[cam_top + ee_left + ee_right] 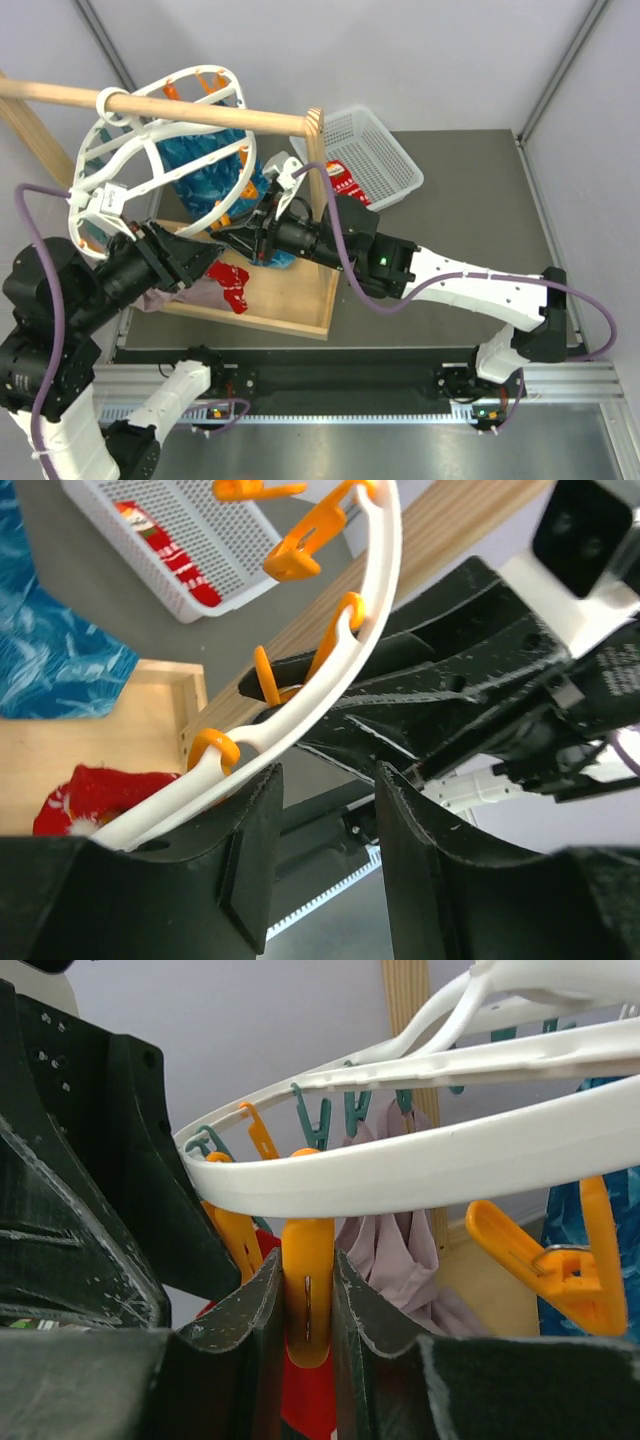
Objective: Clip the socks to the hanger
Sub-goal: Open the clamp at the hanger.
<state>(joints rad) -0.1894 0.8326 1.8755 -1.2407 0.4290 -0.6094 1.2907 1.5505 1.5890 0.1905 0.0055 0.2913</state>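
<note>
Right tool (305, 1260) pinching orange clip (308, 1330); red sock (310, 1405) visible below.

Wooden rail (40, 92), white mesh basket (378, 138)

Right arm (470, 285): white shell links, black joint housings, small green light (381, 262) on one black segment. Left arm (50, 320): bulky black motor housings, white lower link. Purple cable (24, 205) loops along each. Right end effector (307, 1272): matte black fingers (230, 1360), scuffed, white-flecked.
</note>
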